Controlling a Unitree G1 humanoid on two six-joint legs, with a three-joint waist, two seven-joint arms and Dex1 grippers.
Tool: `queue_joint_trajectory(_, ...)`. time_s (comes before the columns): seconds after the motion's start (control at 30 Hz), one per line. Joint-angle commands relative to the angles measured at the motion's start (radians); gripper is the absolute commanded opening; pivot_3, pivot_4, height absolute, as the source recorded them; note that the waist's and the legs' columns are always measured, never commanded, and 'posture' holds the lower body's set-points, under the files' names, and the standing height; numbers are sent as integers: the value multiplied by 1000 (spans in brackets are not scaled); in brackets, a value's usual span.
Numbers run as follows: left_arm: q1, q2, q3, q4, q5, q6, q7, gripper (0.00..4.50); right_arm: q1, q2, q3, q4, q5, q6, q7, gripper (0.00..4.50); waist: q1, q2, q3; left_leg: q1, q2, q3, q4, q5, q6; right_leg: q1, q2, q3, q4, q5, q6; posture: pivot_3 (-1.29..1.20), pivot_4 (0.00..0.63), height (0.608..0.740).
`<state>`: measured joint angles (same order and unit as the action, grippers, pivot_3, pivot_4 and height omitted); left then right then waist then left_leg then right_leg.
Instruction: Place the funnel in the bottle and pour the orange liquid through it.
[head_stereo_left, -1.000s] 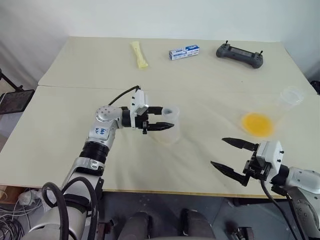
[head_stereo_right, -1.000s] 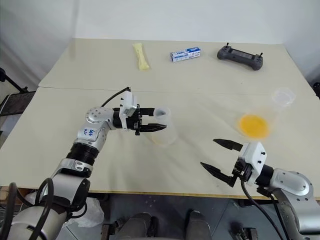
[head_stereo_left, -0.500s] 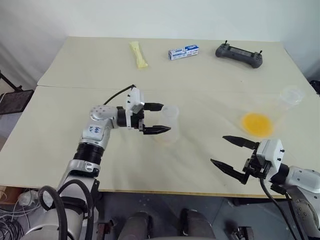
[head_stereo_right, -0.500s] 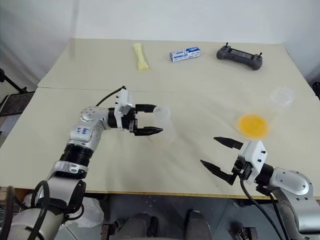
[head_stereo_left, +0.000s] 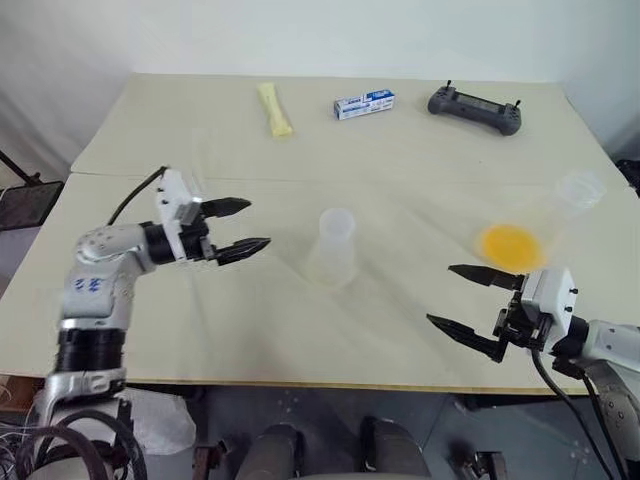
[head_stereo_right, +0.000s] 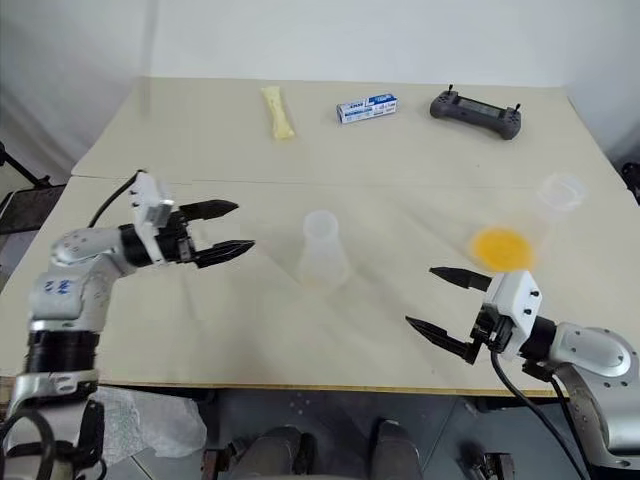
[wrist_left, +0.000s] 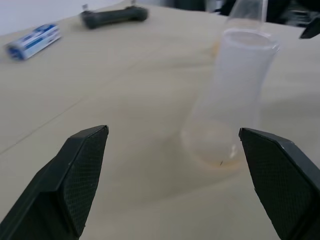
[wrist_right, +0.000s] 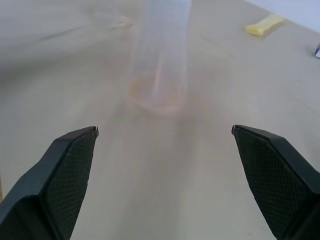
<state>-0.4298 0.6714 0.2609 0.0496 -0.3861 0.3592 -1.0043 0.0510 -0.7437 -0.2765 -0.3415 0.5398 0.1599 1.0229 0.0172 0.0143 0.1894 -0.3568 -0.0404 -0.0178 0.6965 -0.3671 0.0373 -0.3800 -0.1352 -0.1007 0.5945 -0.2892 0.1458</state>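
Note:
A container (head_stereo_left: 545, 222) stands at the right of the table, with the orange liquid (head_stereo_left: 512, 245) pooled in its wide base. A clear round rim, its mouth (head_stereo_left: 581, 190), shows at its top. The clear bottle (head_stereo_left: 333, 245) stands upright mid-table with a faint orange trace at its base; the left wrist view shows this bottle (wrist_left: 235, 100) straight ahead. My left gripper (head_stereo_left: 257, 224) is open and empty, well to the left of the bottle, pointing at it. My right gripper (head_stereo_left: 440, 294) is open and empty near the front edge, just short of the container.
At the back of the table lie a yellow packet (head_stereo_left: 277, 108), a blue-and-white box (head_stereo_left: 364, 103) and a dark controller (head_stereo_left: 477, 108). A seam (head_stereo_left: 400, 180) runs across between the two tabletops. The front edge (head_stereo_left: 330, 381) is close below the right gripper.
My left gripper opened off the bottle and drew back to the left, leaving the bottle standing alone. The right gripper has stayed where it was.

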Motion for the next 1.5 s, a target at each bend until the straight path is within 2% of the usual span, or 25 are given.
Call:
queue_joint_trajectory(0.03, 115, 47, 141, -85, 15, -58, 88, 4450, -28, -11, 4, 14, 17, 8, 21, 4500, 1, 0, 0, 0, 0, 0, -1, 0, 0, 0, 0, 0, 0, 0, 0, 0, 150, 740)
queue_joint_trajectory(0.2, 267, 64, 261, -110, 12, -93, 166, 4450, -60, -5, 19, 37, 12, 12, 33, 4500, 12, 0, 0, 0, 0, -2, 0, 0, -1, 2, -1, 3, -1, 0, -1, 0, 150, 740)
queue_joint_trajectory(0.33, 317, 70, 280, -62, 34, -144, 197, 4450, -71, -1, 29, 44, 10, 11, 37, 4500, 12, 0, 0, 0, -1, -3, 0, -1, -1, 2, -2, 4, -2, 0, -1, 0, 150, 740)
queue_joint_trajectory(0.57, 213, 91, 198, 147, 125, -264, 246, 4450, -60, 9, 29, 31, 4, 5, 26, 4500, 9, 0, 0, 0, 0, -2, 0, -1, -1, 2, -1, 4, -1, 0, -1, 0, 150, 740)
queue_joint_trajectory(0.77, 53, 78, 89, 346, 134, -359, 172, 4450, -10, 14, 1, -7, 5, 0, 1, 4500, 9, 0, 0, 0, -1, -1, -1, -1, -1, 1, -1, -2, 0, 0, 0, 0, 150, 740)
queue_joint_trajectory(1.07, 34, 130, 61, 357, 94, -321, 48, 4450, 88, 20, -49, -79, 14, -2, -46, 4500, 3, 0, 0, 0, 0, 1, -1, -1, -1, -1, 0, -2, 2, 0, 0, 0, 150, 740)
queue_joint_trajectory(1.23, 4, 136, 34, 408, 130, -344, 56, 4450, 102, 24, -45, -89, 14, -3, -54, 4500, 9, 0, 0, 1, 0, 1, -1, -1, -1, -1, -1, -1, 2, 0, 0, 0, 150, 740)
queue_joint_trajectory(1.5, -80, 61, -47, 477, 148, -396, 48, 4450, 78, 26, -32, -72, 7, -7, -59, 4500, 10, 0, 0, 1, -1, 1, 0, -1, 0, -1, -1, -2, 3, 0, 0, 0, 150, 740)
